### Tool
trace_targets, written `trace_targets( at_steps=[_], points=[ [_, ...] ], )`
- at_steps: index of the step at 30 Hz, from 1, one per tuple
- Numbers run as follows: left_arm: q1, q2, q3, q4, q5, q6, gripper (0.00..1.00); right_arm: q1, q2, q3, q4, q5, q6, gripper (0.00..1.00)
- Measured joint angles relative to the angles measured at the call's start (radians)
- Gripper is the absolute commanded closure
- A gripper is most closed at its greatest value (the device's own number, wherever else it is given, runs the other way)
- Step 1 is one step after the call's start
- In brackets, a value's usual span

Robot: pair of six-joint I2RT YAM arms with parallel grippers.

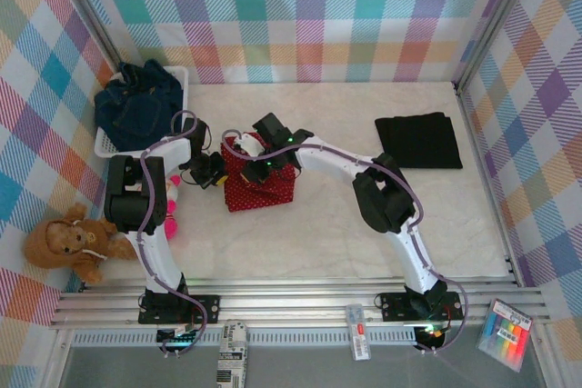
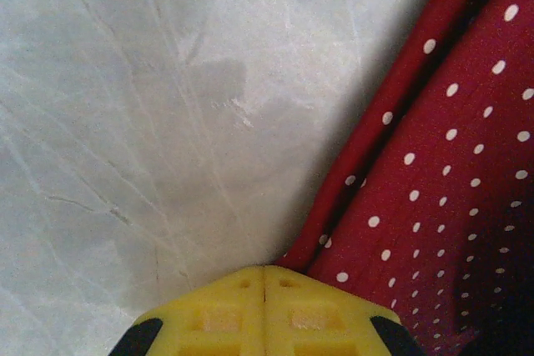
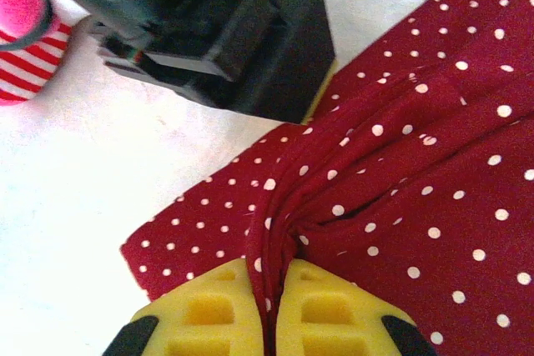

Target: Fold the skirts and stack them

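Right pincer [image 3: 269, 281] clamps a ridge of the red skirt [image 3: 417, 206]; left pincer [image 2: 264, 279], closed, meets the skirt's edge just beside its tips. Carry the fold over evenly, cloth taut between them.

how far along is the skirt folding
Done: the black skirt lies folded flat at the right. In hand: the right tool pinches a fold of the red dotted skirt. Still to do: denim skirts heaped in the basket; no stack yet.

You've got one red skirt [image 1: 259, 179], one black skirt [image 1: 419, 141], and a denim heap [image 1: 136, 106] you can't count. One basket [image 1: 105, 146]. Two toys: brown plush [image 1: 68, 241], pink plush [image 1: 170, 222].
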Motion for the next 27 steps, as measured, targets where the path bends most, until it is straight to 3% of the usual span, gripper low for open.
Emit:
trace_targets(
  at_steps=[6,11,17,19,21,23,27],
  points=[
    [0.005,0.001,0.001,0.000,0.011,0.000,0.93,0.014,0.042,0.087,-0.056,-0.037,0.001,0.96],
    [0.009,0.002,0.002,-0.002,0.018,0.006,0.91,0.014,0.109,0.125,-0.120,-0.051,0.016,0.69],
    [0.016,-0.001,0.005,-0.005,0.029,0.026,0.82,0.014,0.089,0.114,-0.177,-0.153,0.019,0.58],
    [0.016,-0.008,0.006,-0.007,0.024,0.038,0.81,0.005,0.043,0.077,-0.175,-0.160,0.042,0.58],
    [0.016,-0.027,0.005,-0.019,0.011,0.045,0.81,0.000,-0.014,0.031,-0.162,-0.134,0.069,0.64],
    [0.016,-0.066,0.002,-0.030,0.003,0.044,0.81,-0.011,-0.076,-0.010,-0.142,-0.072,0.120,0.73],
    [0.014,-0.173,-0.029,-0.023,0.002,0.031,0.79,-0.071,-0.125,-0.043,-0.086,0.048,0.245,0.78]
  ],
)
